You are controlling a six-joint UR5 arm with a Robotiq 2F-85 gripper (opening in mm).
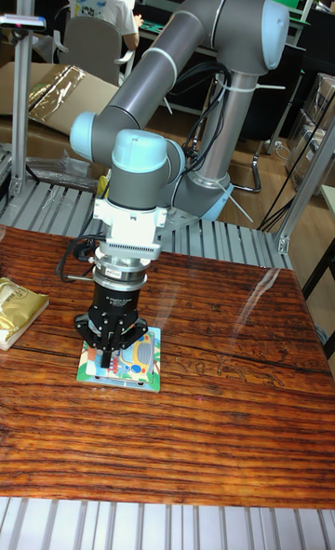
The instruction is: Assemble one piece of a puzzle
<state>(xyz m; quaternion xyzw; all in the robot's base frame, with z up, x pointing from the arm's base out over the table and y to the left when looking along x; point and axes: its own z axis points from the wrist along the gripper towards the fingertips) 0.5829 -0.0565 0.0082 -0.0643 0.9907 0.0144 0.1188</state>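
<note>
A small square puzzle board (126, 364) with a colourful cartoon picture and a white rim lies flat on the wooden table (214, 420), left of centre. My gripper (113, 360) points straight down over the board's left half, its black fingers (104, 356) reaching the board's surface. The fingers stand close together, and a reddish bit shows between them, but I cannot make out whether it is a held puzzle piece or the picture below. The gripper body hides part of the board's upper left area.
A yellow-gold packet (17, 310) lies at the table's left edge. A metal frame post (20, 103) stands at the back left. Behind the table a person sits on a chair (93, 43) among cardboard boxes.
</note>
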